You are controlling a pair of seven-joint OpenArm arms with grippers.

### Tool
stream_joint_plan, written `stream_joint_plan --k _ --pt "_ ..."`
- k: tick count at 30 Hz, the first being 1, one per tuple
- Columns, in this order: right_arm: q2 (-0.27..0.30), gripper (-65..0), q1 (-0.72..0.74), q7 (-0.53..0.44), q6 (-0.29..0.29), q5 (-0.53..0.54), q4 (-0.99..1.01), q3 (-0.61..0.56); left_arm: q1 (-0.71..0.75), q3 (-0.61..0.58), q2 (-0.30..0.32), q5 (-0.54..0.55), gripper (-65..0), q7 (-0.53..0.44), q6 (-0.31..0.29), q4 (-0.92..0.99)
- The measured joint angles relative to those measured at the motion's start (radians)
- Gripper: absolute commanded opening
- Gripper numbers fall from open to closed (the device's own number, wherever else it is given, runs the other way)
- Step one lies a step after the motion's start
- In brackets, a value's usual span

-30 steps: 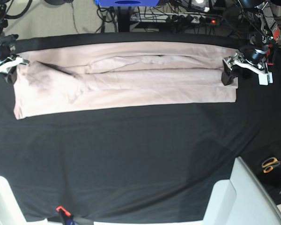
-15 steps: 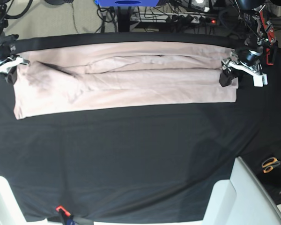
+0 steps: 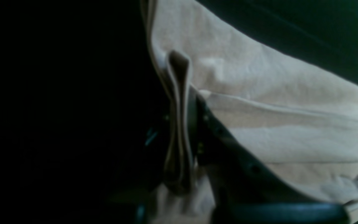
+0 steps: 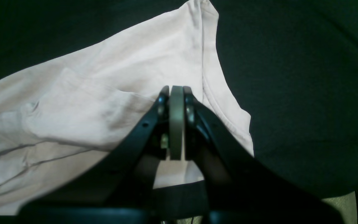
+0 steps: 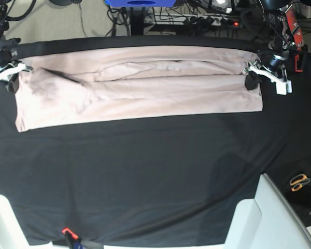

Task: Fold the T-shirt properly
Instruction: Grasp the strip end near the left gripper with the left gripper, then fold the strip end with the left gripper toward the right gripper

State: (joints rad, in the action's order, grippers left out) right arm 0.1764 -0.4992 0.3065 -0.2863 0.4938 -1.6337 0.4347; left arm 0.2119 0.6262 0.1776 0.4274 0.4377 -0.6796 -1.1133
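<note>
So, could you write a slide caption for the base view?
The left gripper pinches one end of the pink T-shirt, folded lengthwise on black cloth.

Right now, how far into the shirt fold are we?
Done: the shirt lies as a long band across the far side of the black cover, sides folded in. In hand: the left end effector pinches one end's edge, and the right end effector is shut at the other end. Left: fold the band across its length.
</note>
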Motion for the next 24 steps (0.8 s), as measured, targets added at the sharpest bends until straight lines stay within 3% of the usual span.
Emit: stream_joint_plan --k 1,4,8,13,20,22,24 --pt "-0.001 -64.8 0.003 0.0 -0.002 0.0 0.013 0.0 0.011 -0.003 -0.013 -0.01 -65.0 0.003 -0.001 -0.035" --pt "0.0 -64.8 0.005 0.003 0.0 0.0 0.038 0.0 0.079 -0.044 -0.047 -0.008 -65.0 0.012 0.079 -0.174" --pt "0.002 -64.8 0.005 0.003 0.0 0.0 0.038 0.0 0.15 -0.102 -0.057 -0.01 -65.0 0.023 0.241 -0.378" --pt "0.003 -64.8 0.008 0.003 0.002 -0.001 0.038 0.0 0.209 -0.213 -0.056 -0.001 -65.0 0.019 0.397 -0.563" --pt "0.003 -64.8 0.018 0.003 0.001 -0.001 0.038 0.0 0.246 -0.415 -0.058 -0.001 -65.0 0.022 0.42 -0.626" --pt "0.003 -64.8 0.018 0.003 0.002 -0.001 0.038 0.0 0.249 -0.456 -0.076 -0.002 -65.0 0.021 0.5 -0.627" --pt "0.002 -64.8 0.019 0.003 -0.002 0.0 0.039 0.0 0.254 -0.502 -0.077 -0.005 -65.0 0.023 0.531 -0.626"
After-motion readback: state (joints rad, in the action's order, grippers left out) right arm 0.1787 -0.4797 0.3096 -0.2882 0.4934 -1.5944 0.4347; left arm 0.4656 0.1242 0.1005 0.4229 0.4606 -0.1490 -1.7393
